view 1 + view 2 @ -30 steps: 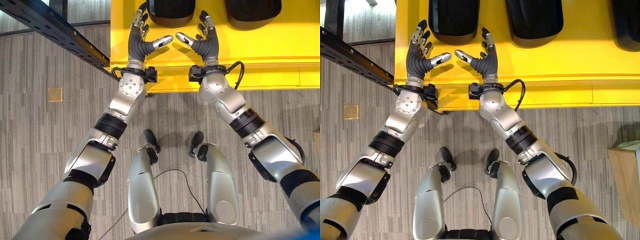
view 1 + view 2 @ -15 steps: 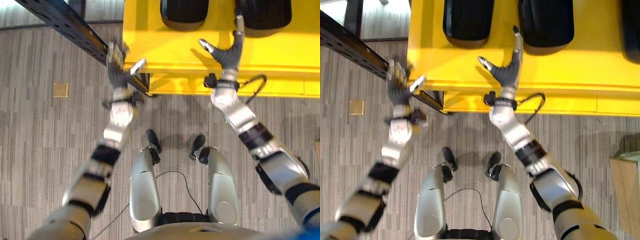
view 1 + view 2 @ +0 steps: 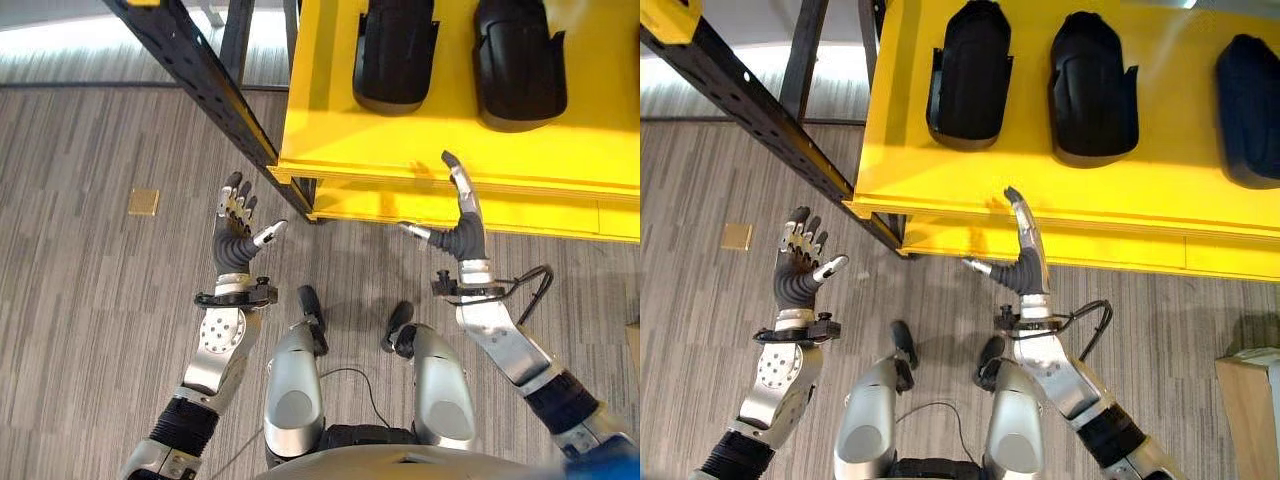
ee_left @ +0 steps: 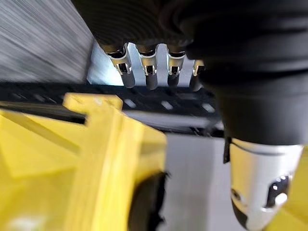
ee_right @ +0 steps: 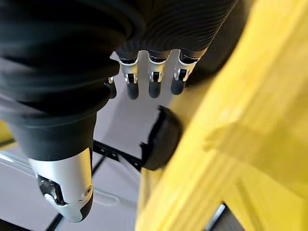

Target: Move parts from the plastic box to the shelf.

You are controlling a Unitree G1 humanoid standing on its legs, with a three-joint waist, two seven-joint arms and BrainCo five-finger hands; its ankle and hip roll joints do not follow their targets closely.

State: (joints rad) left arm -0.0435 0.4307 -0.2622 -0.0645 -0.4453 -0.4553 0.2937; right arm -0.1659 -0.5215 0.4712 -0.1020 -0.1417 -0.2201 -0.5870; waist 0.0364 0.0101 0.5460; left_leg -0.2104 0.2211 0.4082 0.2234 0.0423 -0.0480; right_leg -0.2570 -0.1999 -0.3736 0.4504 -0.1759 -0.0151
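1. A large yellow shelf (image 3: 940, 170) fills the upper right of the scene, seen from above, its front edge facing the robot.
2. A black metal shelf frame (image 3: 215, 85) runs diagonally from the upper left down to the shelf's left front corner, over a grey striped floor (image 3: 80, 280).
3. Black moulded parts lie in a row on the shelf, well apart from both hands — one at the left (image 3: 970, 72), one in the middle (image 3: 1092, 82), and one cut off at the right edge (image 3: 1250, 95).
4. The right hand (image 3: 1023, 268) is raised in front of the shelf's front edge, fingers straight and thumb spread wide, holding nothing.
5. The left hand (image 3: 236, 236) is raised over the floor, left of the shelf and below the shelf frame — fingers straight and spread, empty.
6. A small tan square (image 3: 143, 201) lies flat on the floor, left of the left hand.
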